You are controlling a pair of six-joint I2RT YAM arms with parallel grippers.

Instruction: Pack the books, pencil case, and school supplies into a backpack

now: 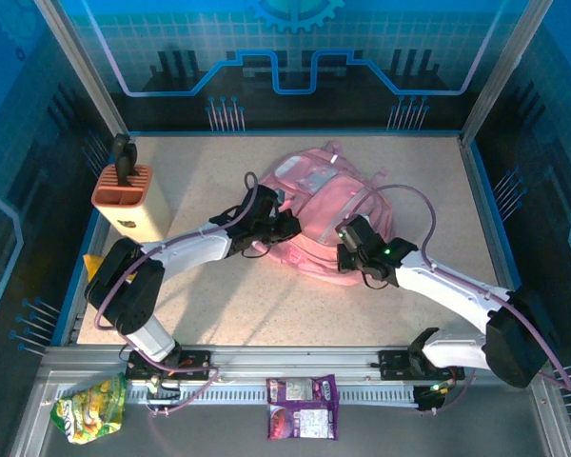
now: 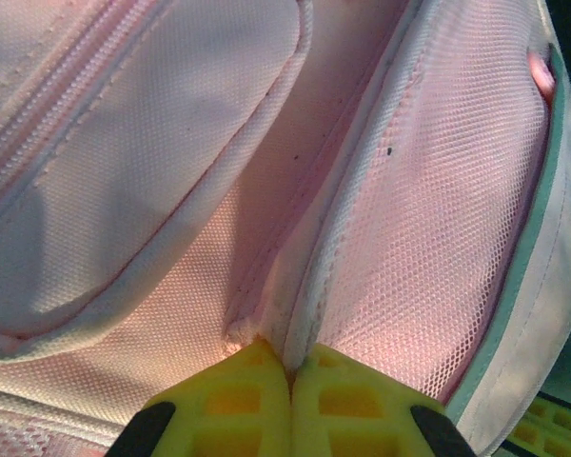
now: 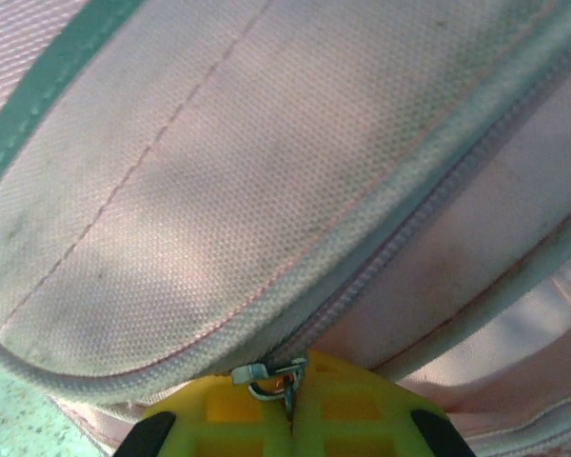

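The pink backpack [image 1: 316, 195] lies flat in the middle of the table. My left gripper [image 1: 285, 225] is at its left side. In the left wrist view that gripper [image 2: 292, 366] is shut on a pale piped fabric edge of the backpack [image 2: 428, 190], between a mesh panel and solid fabric. My right gripper [image 1: 348, 249] is at the pack's near right edge. In the right wrist view this gripper [image 3: 290, 398] is shut on the small metal zipper pull [image 3: 266, 376] of a closed zip on the backpack [image 3: 219, 190]. The books, pencil case and school supplies are out of view.
A beige, orange-topped block [image 1: 124, 202] stands at the table's left edge. On the near rail lie a yellow snack bag [image 1: 90, 407] and purple snack packets [image 1: 303, 407]. Raised blue walls [image 1: 485, 205] border the table.
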